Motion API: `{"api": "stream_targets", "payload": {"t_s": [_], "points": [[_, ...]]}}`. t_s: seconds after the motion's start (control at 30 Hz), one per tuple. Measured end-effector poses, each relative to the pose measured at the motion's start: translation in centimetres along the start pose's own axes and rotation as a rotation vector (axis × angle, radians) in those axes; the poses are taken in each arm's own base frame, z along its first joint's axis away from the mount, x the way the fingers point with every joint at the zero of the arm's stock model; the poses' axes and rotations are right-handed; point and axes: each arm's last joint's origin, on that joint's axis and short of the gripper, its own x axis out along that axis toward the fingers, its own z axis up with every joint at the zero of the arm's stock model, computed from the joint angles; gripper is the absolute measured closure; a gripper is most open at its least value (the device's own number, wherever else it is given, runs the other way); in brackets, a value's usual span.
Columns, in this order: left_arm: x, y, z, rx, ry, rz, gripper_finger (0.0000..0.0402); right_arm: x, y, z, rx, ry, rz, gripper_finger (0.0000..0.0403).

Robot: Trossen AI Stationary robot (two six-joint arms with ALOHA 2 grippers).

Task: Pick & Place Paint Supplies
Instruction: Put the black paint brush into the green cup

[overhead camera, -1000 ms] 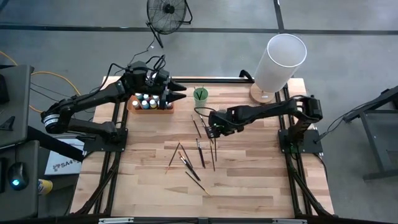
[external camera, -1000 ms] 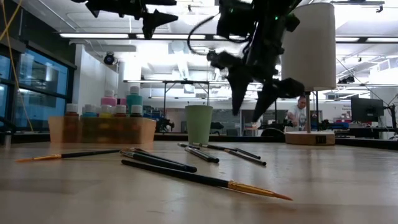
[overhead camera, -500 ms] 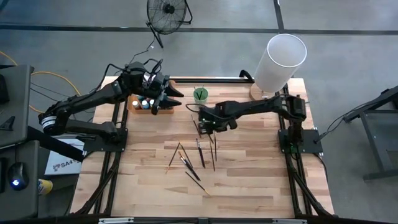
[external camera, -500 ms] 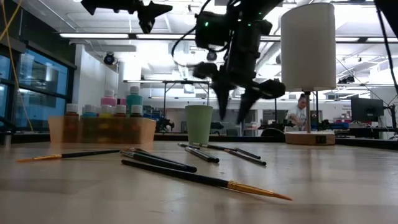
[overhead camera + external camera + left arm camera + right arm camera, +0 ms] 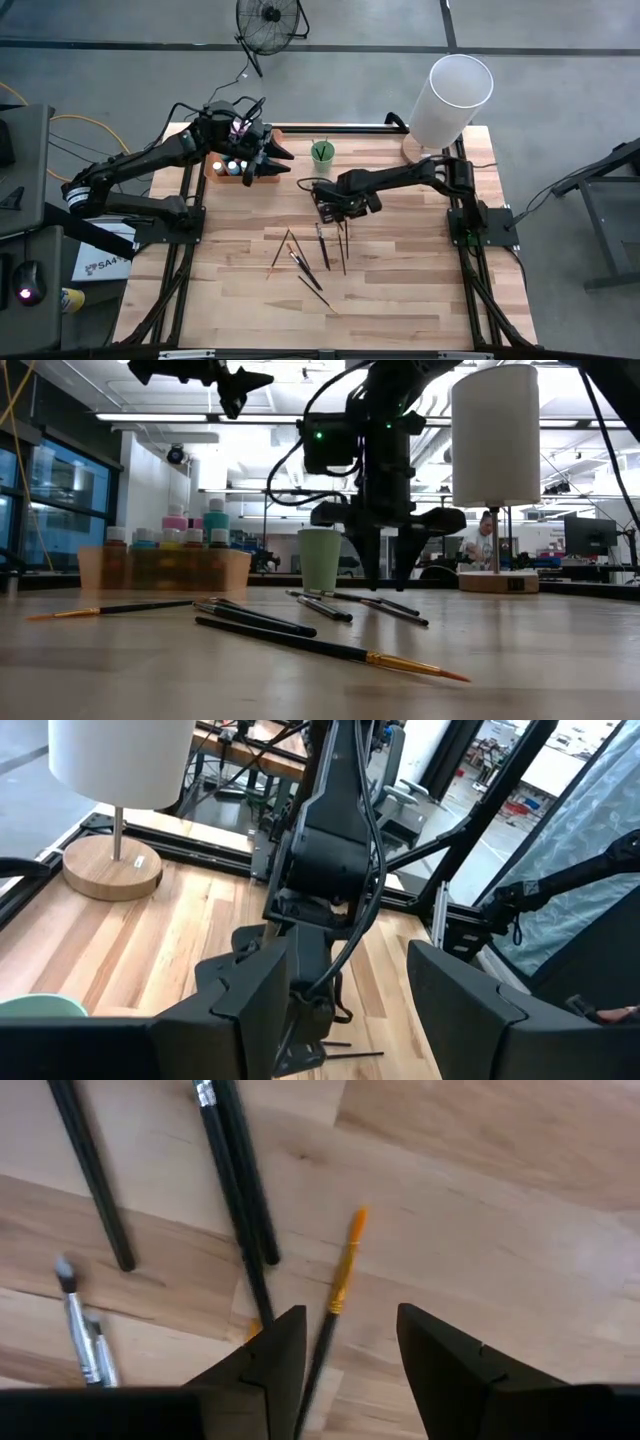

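One orange-tipped brush between right gripper jaws

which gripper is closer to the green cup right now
Right. The left gripper hangs high above the orange tray. The right gripper is down over the brushes, toward the table's middle.

Setting: robotics lab or workshop. Evidence: wooden bench on concrete floor, floor fan, ceiling strip lights, desks with monitors behind.
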Motion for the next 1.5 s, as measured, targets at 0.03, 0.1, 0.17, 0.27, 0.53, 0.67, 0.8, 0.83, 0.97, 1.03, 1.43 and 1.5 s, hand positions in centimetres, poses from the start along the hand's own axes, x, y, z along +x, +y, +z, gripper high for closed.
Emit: {"api": "stream_targets", "payload": {"t_s": [0.03,0.1,0.17,0.27,0.53,0.67,0.8,0.83,0.97,1.03,1.43,1.5], "points": [[0.0,0.0,0.0,0.000,0.000,0.000,0.0202,0.0,0.1,0.0,0.001,-0.003,0.006,0.0251],[0.0,0.0,0.0,0.000,0.000,0.000,0.0202,0.0,0.1,0.1,0.010,-0.014,0.006,0.0251],[0.0,0.0,0.0,0.000,0.000,0.000,0.0202,0.0,0.0,0.1,0.014,-0.028,0.001,0.0251],[0.0,0.0,0.0,0.000,0.000,0.000,0.0202,0.0,0.0,0.2,0.017,-0.032,0.000,0.0251],[0.0,0.0,0.0,0.000,0.000,0.000,0.0202,1.6,0.7,-0.5,0.028,-0.006,-0.014,0.0251],[0.0,0.0,0.0,0.000,-0.001,0.000,0.0202,2.0,0.8,-1.1,0.042,-0.011,-0.033,0.0251],[0.0,0.0,0.0,0.001,-0.001,0.000,0.0202,2.1,0.8,-1.4,0.040,-0.010,-0.044,0.0254],[0.0,0.0,0.0,0.001,-0.001,0.000,0.0202,2.1,0.8,-1.4,0.040,-0.008,-0.047,0.0257],[0.0,0.0,0.0,0.003,-0.001,0.000,0.0202,2.1,0.8,-1.4,0.034,0.004,-0.048,0.0285],[0.0,0.0,0.0,0.004,-0.001,0.000,0.0202,2.2,0.8,-1.5,0.029,0.015,-0.047,0.0305],[0.0,0.0,0.0,0.004,-0.001,0.000,0.0202,2.2,0.7,-1.6,-0.011,0.044,-0.047,0.0394],[0.0,0.0,0.0,0.004,-0.001,0.000,0.0202,2.2,0.6,-1.4,-0.016,0.054,-0.042,0.0396]]}}
